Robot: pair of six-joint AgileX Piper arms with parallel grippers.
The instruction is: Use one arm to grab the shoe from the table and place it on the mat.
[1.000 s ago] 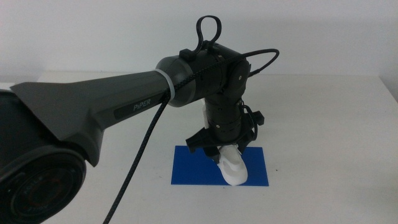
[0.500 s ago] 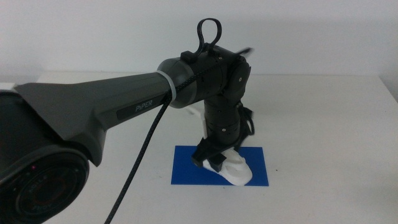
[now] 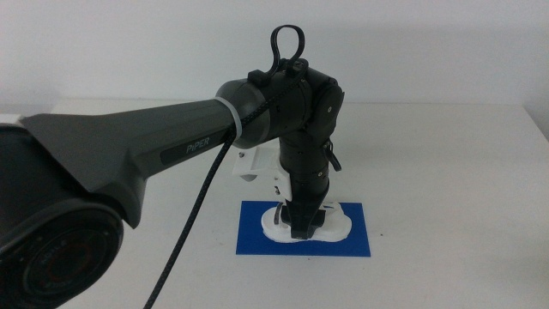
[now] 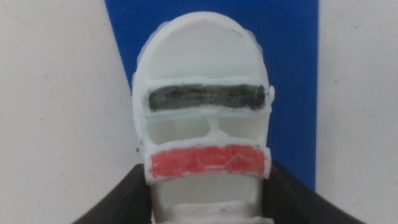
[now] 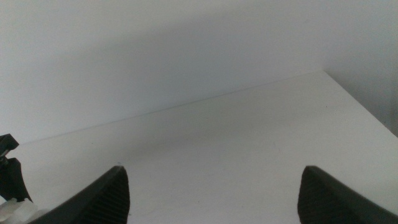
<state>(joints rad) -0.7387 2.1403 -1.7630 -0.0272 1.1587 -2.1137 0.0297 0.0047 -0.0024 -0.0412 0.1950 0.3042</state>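
Observation:
The white shoe (image 3: 340, 222) lies flat on the blue mat (image 3: 256, 242), lengthwise across it. My left gripper (image 3: 302, 227) points straight down at the shoe's middle, at the end of the dark arm (image 3: 154, 146) that comes in from the left. In the left wrist view the shoe (image 4: 205, 68) shows its dark and red straps, and the two dark jaws of the left gripper (image 4: 205, 190) press against its sides over the mat (image 4: 289, 68). My right gripper (image 5: 214, 177) is open and empty, out of the middle view.
The white table (image 3: 446, 172) stretches around the mat on all sides. The mat's front edge lies some way in from the table's front. The right wrist view shows the bare table (image 5: 249, 137) and a far corner of it.
The left gripper has turned and come down. The shoe went from hanging heel-forward over the mat's right part to lying sideways flat on the mat.

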